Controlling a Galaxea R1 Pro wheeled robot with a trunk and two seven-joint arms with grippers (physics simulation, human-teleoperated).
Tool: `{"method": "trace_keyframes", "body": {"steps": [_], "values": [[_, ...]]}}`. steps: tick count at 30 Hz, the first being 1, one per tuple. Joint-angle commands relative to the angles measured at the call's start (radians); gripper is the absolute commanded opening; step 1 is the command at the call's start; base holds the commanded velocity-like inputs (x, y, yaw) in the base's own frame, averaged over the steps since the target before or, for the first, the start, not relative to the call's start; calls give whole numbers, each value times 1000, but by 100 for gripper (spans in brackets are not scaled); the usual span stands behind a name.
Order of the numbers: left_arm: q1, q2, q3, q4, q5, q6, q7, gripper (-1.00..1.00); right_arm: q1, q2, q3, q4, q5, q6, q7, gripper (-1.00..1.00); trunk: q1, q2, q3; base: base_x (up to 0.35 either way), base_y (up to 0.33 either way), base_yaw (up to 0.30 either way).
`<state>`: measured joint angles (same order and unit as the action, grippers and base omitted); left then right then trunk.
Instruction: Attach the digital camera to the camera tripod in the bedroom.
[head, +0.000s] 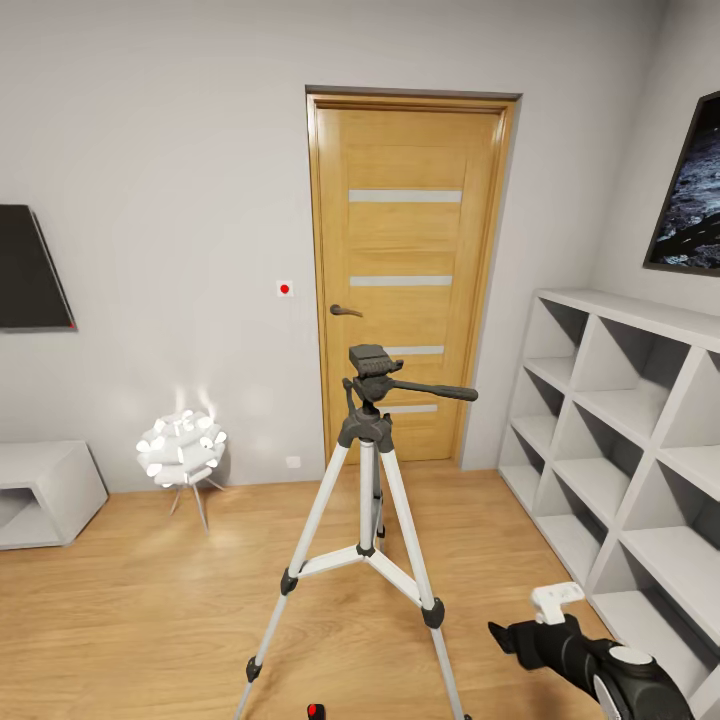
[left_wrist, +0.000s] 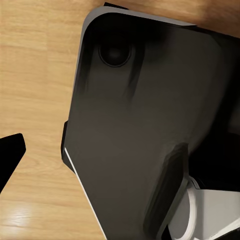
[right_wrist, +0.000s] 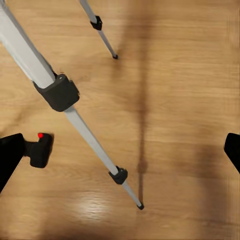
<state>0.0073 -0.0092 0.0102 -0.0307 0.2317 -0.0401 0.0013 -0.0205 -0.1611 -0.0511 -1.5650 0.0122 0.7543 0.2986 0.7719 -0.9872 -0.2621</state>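
Right gripper (right_wrist: 120, 150) fingers spread wide, empty, aimed down at the floor (right_wrist: 180, 75). Digital camera (right_wrist: 40, 149) lies on the wood just inside one fingertip, beside camera tripod (head: 368, 470) leg. Right arm nearer. Left gripper's state: cannot tell.

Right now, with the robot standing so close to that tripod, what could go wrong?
The digital camera lies on the floor beside a leg of the camera tripod. Reaching down for it, the right gripper, open above the floor, might knock that thin leg and tip the stand. The camera is small and low, so a grasp could miss or push it away. The tripod's pan handle sticks out sideways and an arm could catch it when lifting the camera up.
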Motion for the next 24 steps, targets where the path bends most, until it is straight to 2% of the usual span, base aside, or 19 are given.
{"method": "trace_keyframes", "body": {"steps": [1,3,4,11,24], "values": [[0,0,0,-2,6,-1,0,100,-6,-1,0,-2,2,6,12,100,0,-1,-1,0,0,0],[0,0,0,-2,6,-1,0,100,-20,-4,1,-5,2,11,36,100,0,-1,-1,0,0,0],[0,0,0,-2,6,-1,0,100,-39,-7,2,-7,2,18,70,100,0,-1,-1,0,0,0],[0,0,0,-2,6,-1,0,100,-87,-9,2,-7,2,25,133,100,0,-1,-1,0,0,0],[0,0,0,-2,6,-1,0,100,-135,-1,8,-7,0,43,197,100,0,-1,-1,0,0,0]]}}
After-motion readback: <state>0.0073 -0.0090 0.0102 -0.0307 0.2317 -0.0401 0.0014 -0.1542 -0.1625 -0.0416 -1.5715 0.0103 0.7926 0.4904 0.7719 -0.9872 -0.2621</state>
